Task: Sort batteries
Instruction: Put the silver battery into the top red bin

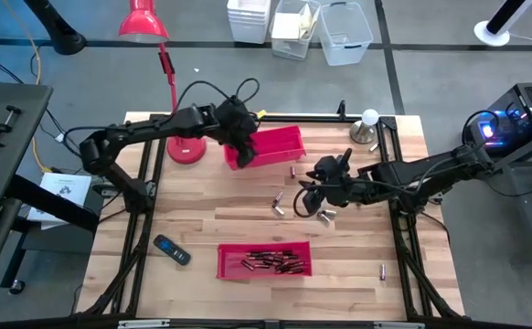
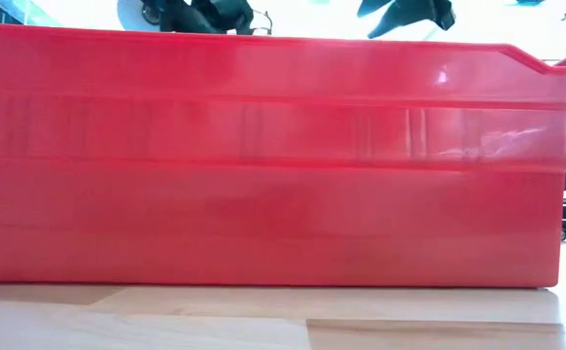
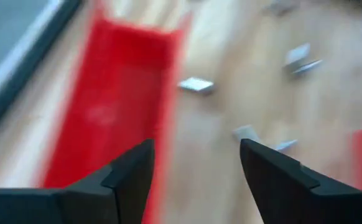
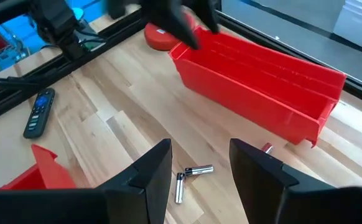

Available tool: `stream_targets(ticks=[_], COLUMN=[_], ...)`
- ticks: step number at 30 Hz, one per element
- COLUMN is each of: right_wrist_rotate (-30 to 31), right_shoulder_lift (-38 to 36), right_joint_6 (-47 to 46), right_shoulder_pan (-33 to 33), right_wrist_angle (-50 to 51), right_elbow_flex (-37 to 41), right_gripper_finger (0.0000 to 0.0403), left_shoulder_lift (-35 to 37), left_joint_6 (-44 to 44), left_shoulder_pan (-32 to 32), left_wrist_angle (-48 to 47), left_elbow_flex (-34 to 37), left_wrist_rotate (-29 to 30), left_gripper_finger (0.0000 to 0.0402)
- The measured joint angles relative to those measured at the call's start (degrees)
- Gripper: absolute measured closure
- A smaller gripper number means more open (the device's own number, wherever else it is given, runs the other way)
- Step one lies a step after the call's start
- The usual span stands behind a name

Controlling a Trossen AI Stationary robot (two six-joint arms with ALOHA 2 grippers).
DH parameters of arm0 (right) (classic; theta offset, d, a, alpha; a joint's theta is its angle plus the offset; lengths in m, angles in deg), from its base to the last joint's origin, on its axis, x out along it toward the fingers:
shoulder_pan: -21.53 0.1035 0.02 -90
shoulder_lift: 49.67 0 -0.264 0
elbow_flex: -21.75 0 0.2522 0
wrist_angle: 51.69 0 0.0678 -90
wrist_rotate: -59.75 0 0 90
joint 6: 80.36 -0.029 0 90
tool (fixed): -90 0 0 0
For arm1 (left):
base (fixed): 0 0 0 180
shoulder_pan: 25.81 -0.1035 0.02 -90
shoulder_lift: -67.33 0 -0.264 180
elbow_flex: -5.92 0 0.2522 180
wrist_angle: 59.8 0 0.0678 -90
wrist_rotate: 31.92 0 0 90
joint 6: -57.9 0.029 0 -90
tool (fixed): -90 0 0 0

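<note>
Two red trays stand on the wooden table. The far tray shows no contents. The near tray holds several dark batteries. Loose silvery batteries lie between the trays, near the far tray and at the right. My left gripper is open over the far tray's left end. My right gripper is open above the loose batteries in the middle.
A black remote lies left of the near tray. A red lamp's base stands beside the far tray's left end. In the low view the near tray's wall hides nearly the whole table. Bare wood lies near the right edge.
</note>
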Motion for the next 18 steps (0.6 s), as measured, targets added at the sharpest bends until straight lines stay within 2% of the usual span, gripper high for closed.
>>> stream_targets(ticks=[2,4,9,11,13,15,18], right_wrist_rotate=[0.00,-0.27,1.19,2.99,4.65,5.21,5.34], right_shoulder_lift=[-0.16,-0.93,-4.16,-5.45,-6.49,-7.20,-7.59], right_joint_6=[-0.51,-0.51,-4.06,-4.72,-4.55,-4.46,-4.33], right_shoulder_pan=[0.00,0.02,0.02,0.02,0.02,0.01,0.02], right_wrist_angle=[0.09,0.38,2.60,2.75,2.80,2.84,2.90], right_elbow_flex=[0.00,0.00,0.00,0.00,0.00,0.00,0.00], right_gripper_finger=[0.0247,0.0247,0.0247,0.0247,0.0247,0.0247,0.0247], left_shoulder_lift=[0.91,1.03,-1.86,-4.24,-7.32,-11.16,-17.51], left_joint_6=[-2.30,-2.52,-9.72,-11.55,-13.39,-17.66,-24.22], left_shoulder_pan=[2.29,6.94,20.13,23.97,25.78,25.17,23.24], left_wrist_angle=[2.80,3.54,8.49,12.76,15.72,15.39,11.25], left_elbow_flex=[1.51,3.25,5.62,5.12,3.20,-0.05,-5.26], left_wrist_rotate=[-4.76,-3.43,12.30,19.44,23.25,22.34,15.70], left_gripper_finger=[0.0167,0.0166,0.0170,0.0171,0.0172,0.0172,0.0173])
